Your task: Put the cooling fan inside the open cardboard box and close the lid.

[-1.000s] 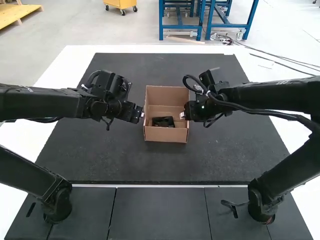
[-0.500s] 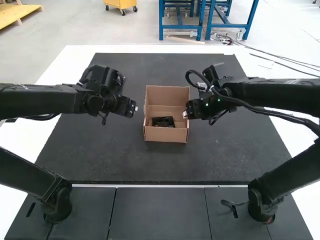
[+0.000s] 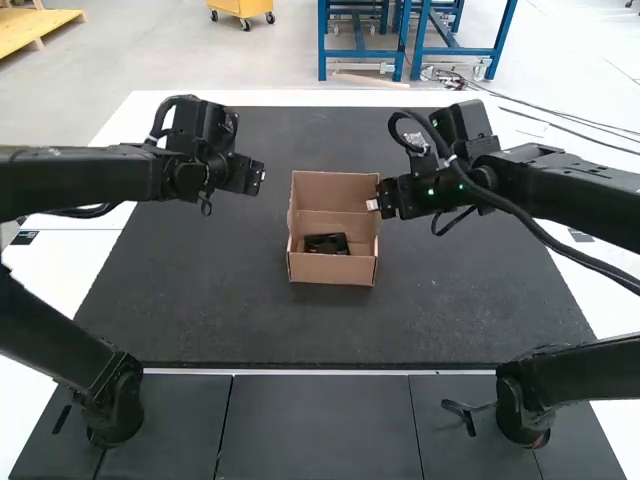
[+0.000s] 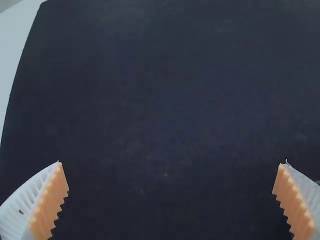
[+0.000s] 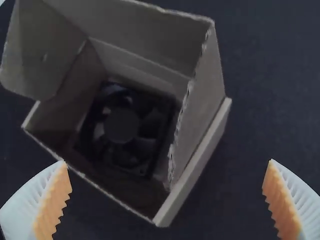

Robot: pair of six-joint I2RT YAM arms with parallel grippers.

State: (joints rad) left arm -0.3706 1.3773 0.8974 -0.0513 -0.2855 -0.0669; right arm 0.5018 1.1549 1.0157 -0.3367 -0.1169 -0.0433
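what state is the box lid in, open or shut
Open: the cardboard box has its lid standing up at the far side, and the cooling fan lies uncovered inside.

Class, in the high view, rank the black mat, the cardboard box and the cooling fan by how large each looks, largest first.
1. black mat
2. cardboard box
3. cooling fan, inside the box

A white surface [image 3: 110, 130] carries a large black, finely grained mat [image 3: 240, 300] that covers most of it, leaving pale margins at both sides and along the far edge. Smooth dark panels [image 3: 320, 420] lie side by side along the near edge, thin seams between them. Light falls evenly.
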